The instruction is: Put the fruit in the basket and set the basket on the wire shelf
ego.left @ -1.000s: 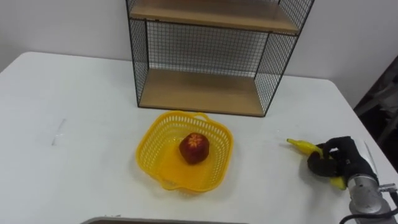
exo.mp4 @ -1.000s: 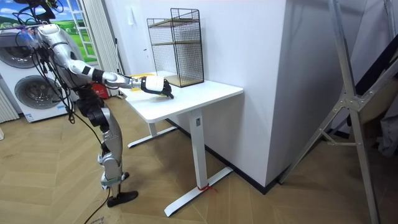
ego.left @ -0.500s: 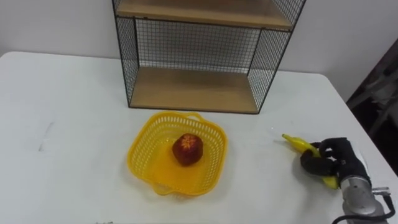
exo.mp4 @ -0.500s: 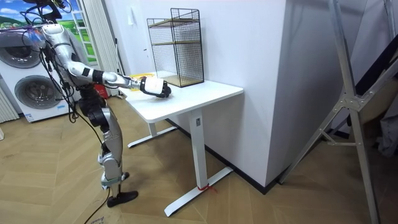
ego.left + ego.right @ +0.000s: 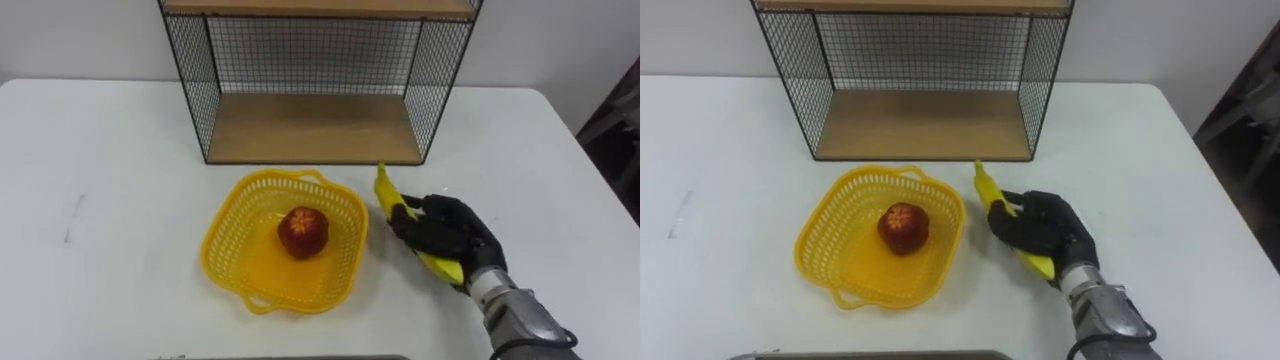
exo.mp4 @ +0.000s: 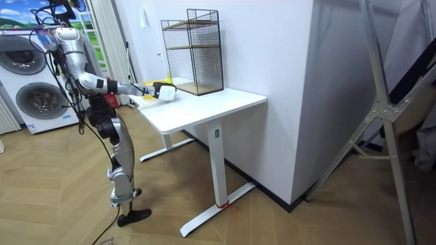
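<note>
The right hand (image 5: 447, 232) covers the middle of the banana (image 5: 386, 192).

A white table (image 5: 100, 150) stands beside stacked washing machines (image 6: 34, 102).

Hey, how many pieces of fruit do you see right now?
2. A red apple lies in the yellow basket. A banana is gripped in the right hand, just right of the basket, in front of the wire shelf. Nothing seems to hide more.

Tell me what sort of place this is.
Likely a home laundry or utility room, perhaps a test setup: stacked washing machines, a white table bearing a wire shelf, and a wood floor.
</note>
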`<state>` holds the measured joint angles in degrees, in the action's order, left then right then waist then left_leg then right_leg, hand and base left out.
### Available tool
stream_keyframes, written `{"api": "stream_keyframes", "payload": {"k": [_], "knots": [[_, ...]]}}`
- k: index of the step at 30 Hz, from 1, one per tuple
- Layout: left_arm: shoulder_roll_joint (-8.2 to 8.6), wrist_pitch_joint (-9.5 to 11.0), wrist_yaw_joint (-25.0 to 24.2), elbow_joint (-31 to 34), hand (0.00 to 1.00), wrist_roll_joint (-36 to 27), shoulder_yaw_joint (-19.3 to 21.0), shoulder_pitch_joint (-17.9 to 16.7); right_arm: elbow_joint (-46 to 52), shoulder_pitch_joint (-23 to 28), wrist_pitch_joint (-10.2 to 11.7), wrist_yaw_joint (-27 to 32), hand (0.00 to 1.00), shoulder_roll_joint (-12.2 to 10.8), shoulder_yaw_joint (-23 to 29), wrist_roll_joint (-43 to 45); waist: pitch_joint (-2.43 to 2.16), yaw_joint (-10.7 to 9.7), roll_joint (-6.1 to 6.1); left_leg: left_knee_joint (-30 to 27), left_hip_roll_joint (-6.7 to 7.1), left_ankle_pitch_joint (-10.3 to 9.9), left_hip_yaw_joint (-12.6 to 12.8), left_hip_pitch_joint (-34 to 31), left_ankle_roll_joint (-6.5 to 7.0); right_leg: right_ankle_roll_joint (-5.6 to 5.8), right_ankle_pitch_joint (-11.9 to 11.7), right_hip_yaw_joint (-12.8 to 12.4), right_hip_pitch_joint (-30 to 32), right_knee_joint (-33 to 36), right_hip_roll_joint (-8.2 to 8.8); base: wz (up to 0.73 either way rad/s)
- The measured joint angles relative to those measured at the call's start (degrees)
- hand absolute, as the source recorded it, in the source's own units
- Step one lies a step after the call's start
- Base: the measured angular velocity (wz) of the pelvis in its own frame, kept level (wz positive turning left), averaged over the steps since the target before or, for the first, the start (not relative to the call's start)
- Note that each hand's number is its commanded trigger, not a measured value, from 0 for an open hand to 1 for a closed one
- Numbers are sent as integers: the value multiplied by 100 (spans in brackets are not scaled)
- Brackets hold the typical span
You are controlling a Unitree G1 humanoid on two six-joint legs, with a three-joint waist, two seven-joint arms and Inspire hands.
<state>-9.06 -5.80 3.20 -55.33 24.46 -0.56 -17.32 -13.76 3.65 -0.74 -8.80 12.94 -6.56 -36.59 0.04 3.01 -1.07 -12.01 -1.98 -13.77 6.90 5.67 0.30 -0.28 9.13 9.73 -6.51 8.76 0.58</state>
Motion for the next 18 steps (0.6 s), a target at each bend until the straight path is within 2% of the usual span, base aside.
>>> {"api": "stream_keyframes", "payload": {"k": [4,8,11,13,18], "knots": [[87,-3,-68,-107,0,-3,-2,18,103,1,38,-311,100,2,0,-885,-8,24,-21,-28,12,0,-91,3,0,5,3,104,-43,-9,17,11],[115,-3,-131,-106,0,-7,-10,23,99,1,38,-537,100,2,-16,-1264,6,73,3,-47,13,-1,-91,1,2,5,3,111,-40,-7,20,0],[118,-3,-166,-106,0,-10,-10,27,99,1,38,-625,100,2,-15,-1370,6,68,23,-37,11,-3,-91,-6,1,5,3,121,-33,-6,20,0],[120,-3,-175,-101,0,-12,-24,36,122,1,38,-627,100,-2,-15,-1370,-18,63,49,-43,15,-2,-88,0,1,5,3,113,-20,-11,23,0],[146,-3,-149,-112,0,-13,-44,28,319,1,39,-614,100,-3,-11,-1327,-33,53,76,-67,32,2,-87,-15,7,7,5,93,-1,2,33,0]]}}
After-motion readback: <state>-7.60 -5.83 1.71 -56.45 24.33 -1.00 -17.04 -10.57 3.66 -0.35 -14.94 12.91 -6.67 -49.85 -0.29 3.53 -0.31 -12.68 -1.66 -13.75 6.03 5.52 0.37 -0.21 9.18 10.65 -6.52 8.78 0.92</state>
